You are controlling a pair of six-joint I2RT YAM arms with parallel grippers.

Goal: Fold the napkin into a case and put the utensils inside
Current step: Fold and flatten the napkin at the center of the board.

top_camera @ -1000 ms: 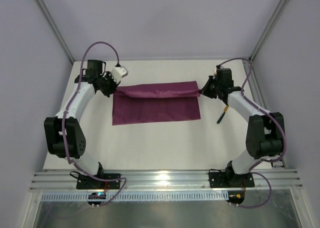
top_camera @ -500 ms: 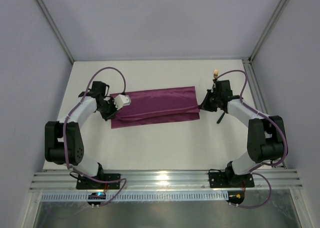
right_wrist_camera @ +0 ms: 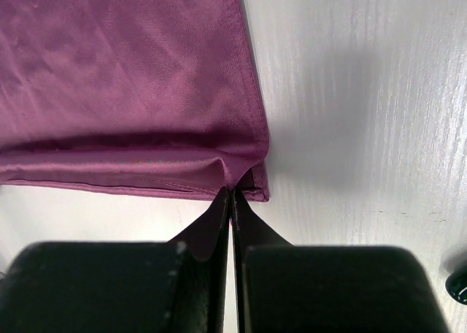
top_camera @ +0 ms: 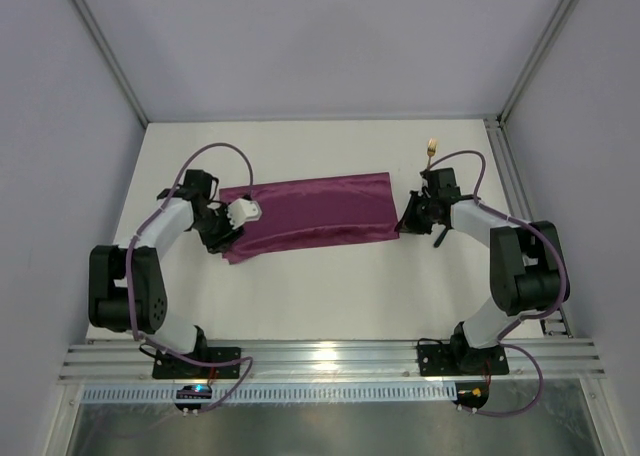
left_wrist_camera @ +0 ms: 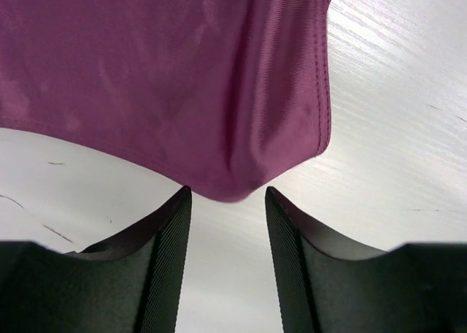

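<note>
Top external view shows a white table [top_camera: 320, 286] inside grey walls [top_camera: 300, 46]; left fingers [left_wrist_camera: 164, 260] apart, right fingers [right_wrist_camera: 211, 234] pinching the napkin [top_camera: 310, 211].

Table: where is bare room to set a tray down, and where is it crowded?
Free: wide strip between napkin and arm bases; narrower strip between napkin and back wall. Crowded: napkin ends, at left gripper and right gripper; fork far right.

Far edge of napkin [top_camera: 310, 214] dragged nearer, cloth now a narrower strip. L gripper [left_wrist_camera: 225, 196] came nearer w/ it & jaws just parted, corner released. R gripper [right_wrist_camera: 231, 193] also nearer; fork [top_camera: 431, 148] now uncovered.
</note>
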